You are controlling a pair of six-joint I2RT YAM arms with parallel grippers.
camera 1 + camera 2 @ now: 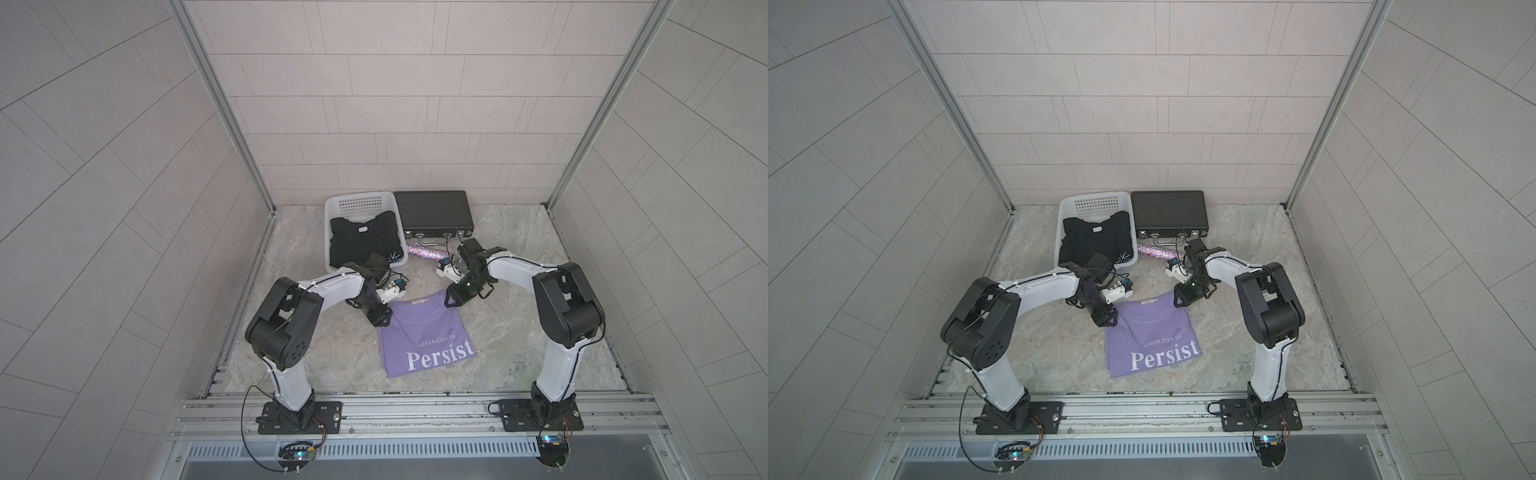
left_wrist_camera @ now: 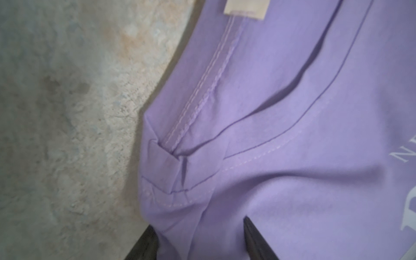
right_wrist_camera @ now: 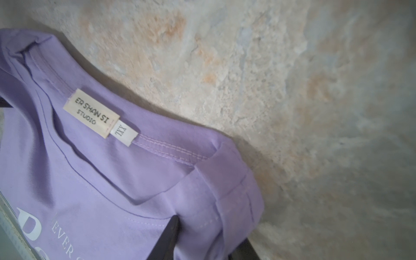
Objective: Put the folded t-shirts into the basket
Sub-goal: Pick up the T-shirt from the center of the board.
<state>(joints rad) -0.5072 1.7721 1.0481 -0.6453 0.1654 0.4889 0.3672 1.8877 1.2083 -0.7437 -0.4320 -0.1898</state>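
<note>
The step in hand is the pick-up of the lavender t-shirt (image 1: 424, 332), the only folded shirt lying outside the basket (image 1: 332, 208); it lies flat on the stone-patterned worktop (image 1: 519, 332) near the middle, its "Persist" lettering toward the near edge and its collar toward the far side. The basket stands at the far left of centre with a black t-shirt (image 1: 361, 241) on top inside it, and whether other shirts lie under that one cannot be told. The left end effector (image 1: 380, 318) sits at the shirt's far left shoulder corner and the right end effector (image 1: 453, 297) at its far right shoulder corner. In the left wrist view the dark fingers (image 2: 256, 238) stand on either side of a bunched ridge of cloth, and in the right wrist view the fingers (image 3: 168, 236) bracket the folded shoulder edge; both pairs are partly drawn in around fabric, but whether either has truly clamped it I cannot tell. The next move, as I judge it, calls for a firm pinch at both corners, then an even lift and a carry far and left over the basket rim, clear of the black briefcase (image 1: 432, 210) and the glittery roll (image 1: 428, 251) just beside the basket
</note>
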